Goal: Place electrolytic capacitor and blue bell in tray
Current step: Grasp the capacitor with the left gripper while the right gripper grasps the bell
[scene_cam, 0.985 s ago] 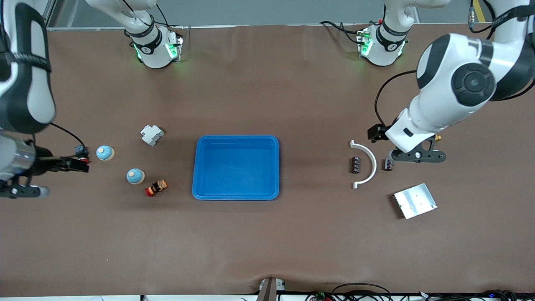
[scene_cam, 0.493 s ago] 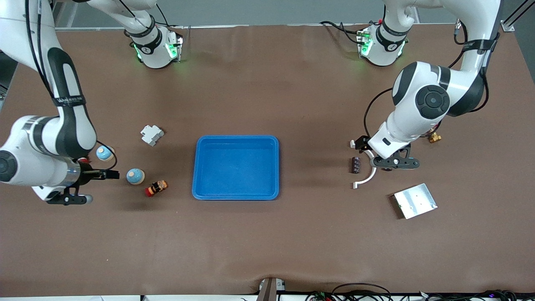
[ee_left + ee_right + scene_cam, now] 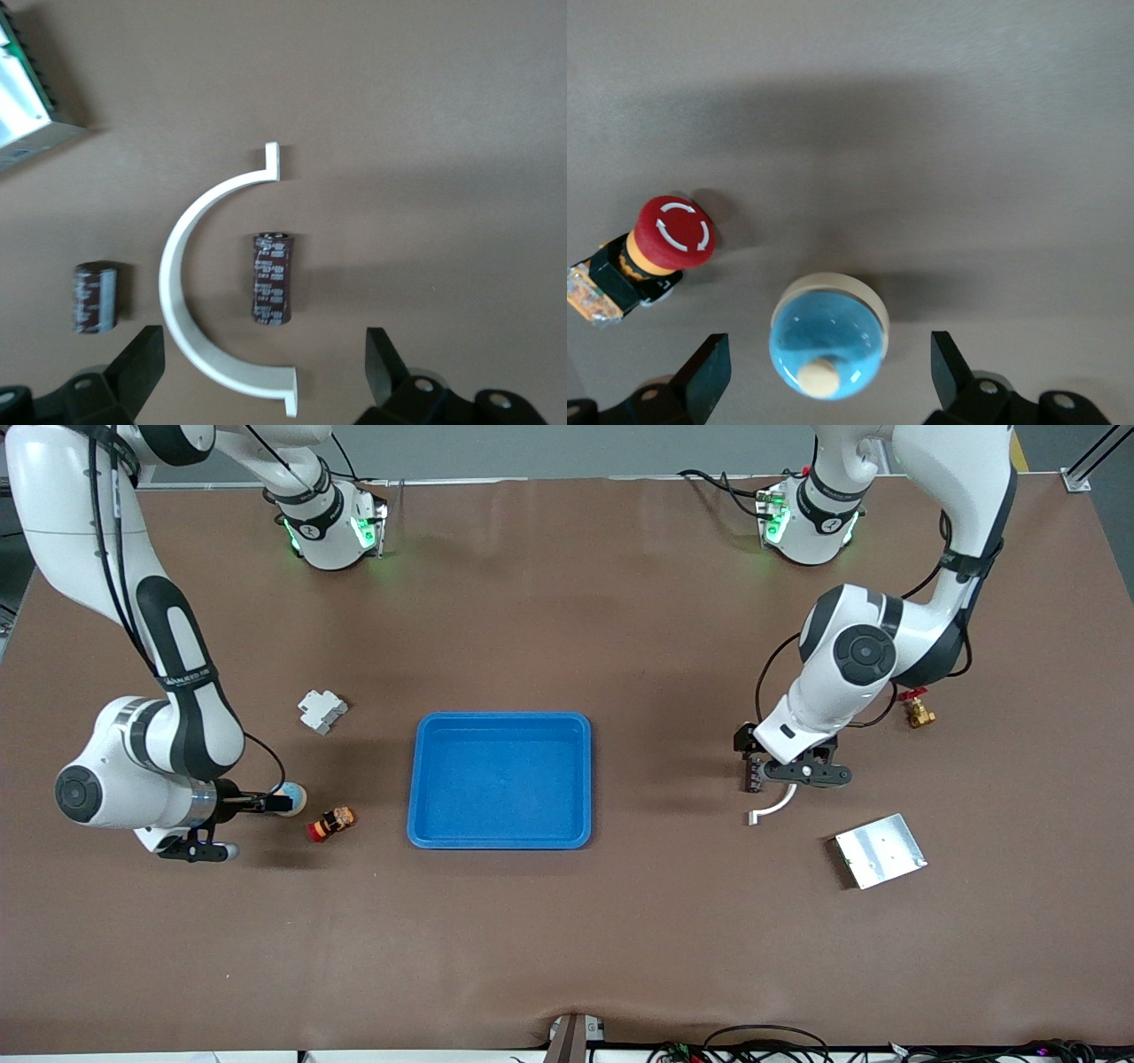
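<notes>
Both arms have swung in: left gripper (image 3: 259, 376) hangs wide open over a capacitor (image 3: 272, 278) inside the white arc (image 3: 190, 292); right gripper (image 3: 824, 376), open and empty, straddles the blue bell (image 3: 828, 341). Tray (image 3: 425, 731) waits mid-table. Next: descend, then pinch.

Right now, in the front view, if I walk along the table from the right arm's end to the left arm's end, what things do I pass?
blue bell → red push button → tray → capacitor
</notes>
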{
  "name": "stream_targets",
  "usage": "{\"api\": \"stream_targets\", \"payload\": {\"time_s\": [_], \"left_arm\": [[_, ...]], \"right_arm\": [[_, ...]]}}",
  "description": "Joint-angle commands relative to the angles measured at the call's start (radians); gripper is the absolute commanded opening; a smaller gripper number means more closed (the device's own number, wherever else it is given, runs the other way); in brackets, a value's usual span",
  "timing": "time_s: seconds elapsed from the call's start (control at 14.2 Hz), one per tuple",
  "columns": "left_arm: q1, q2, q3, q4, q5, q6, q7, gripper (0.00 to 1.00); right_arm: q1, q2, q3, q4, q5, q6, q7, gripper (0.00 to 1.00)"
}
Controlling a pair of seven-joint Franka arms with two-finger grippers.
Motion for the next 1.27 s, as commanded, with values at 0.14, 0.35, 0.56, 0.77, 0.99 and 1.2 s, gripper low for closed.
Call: {"api": "stream_targets", "payload": {"time_s": [0.14, 0.35, 0.56, 0.77, 0.99, 1.2], "left_arm": [[0.001, 0.051, -0.006, -0.004, 0.047, 0.084, -0.026, 1.0], [0.002, 0.076, -0.006, -0.001, 0.053, 0.116, -0.026, 1.0], [0.004, 0.108, -0.006, -0.001, 0.055, 0.156, -0.026, 1.0], [0.004, 0.136, -0.004, 0.002, 0.055, 0.183, -0.026, 1.0], [0.004, 0.148, -0.004, 0.0, 0.055, 0.206, -0.023, 1.0], [0.002, 0.157, -0.002, 0.0, 0.055, 0.211, -0.023, 1.0]], "right_arm": [[0.051, -0.008, 0.0, -0.023, 0.019, 0.008, -0.008, 1.0], [0.074, -0.003, -0.005, -0.04, -0.102, 0.066, -0.004, 1.0], [0.076, -0.005, -0.006, -0.034, -0.171, 0.071, -0.001, 1.0], [0.065, -0.001, -0.005, -0.04, -0.166, 0.066, 0.006, 1.0], [0.065, 0.009, -0.006, -0.046, -0.166, 0.072, 0.006, 1.0], [0.058, 0.017, -0.005, -0.046, -0.165, 0.075, 0.006, 1.0]]}}
